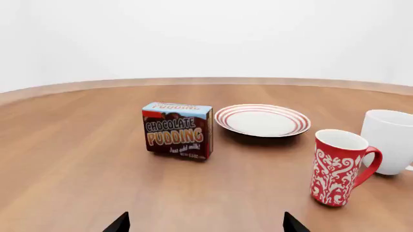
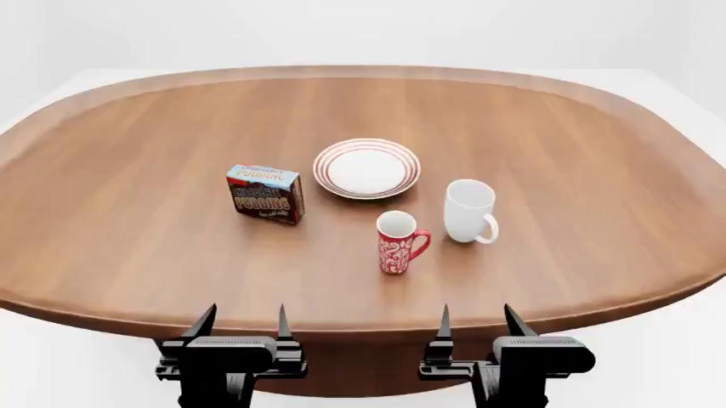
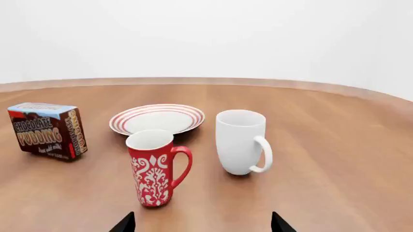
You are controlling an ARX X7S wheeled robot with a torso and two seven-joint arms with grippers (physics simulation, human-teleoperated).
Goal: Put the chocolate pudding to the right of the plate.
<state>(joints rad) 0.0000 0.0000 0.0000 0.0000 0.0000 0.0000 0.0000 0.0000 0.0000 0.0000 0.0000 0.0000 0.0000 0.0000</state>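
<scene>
We take the plate [image 2: 366, 168] as our landmark on the wooden counter [image 2: 590, 153]. The pudding [image 2: 265, 194] stands just to its left and slightly nearer to us, apart from the rim, upright with its lettered brown face toward us and its light blue top up. In the left wrist view the pudding [image 1: 178, 130] shows its "CHOCOLATE PUDDING" face clearly, with the plate [image 1: 262, 120] close beside it. Nearer to us than the plate stands the red mug [image 2: 399, 242], its handle turned to the right. To the right of that mug, and to the plate's near right, stands the white mug [image 2: 470, 211], its handle toward us and to the right. The two mugs are near each other but not touching.

Our left claw [image 2: 241, 321] hangs off the counter's near edge, well short of the plate, its fingers spread and nothing between them. Our right claw [image 2: 480, 321] hangs likewise, released and empty. Neither touches any object.
</scene>
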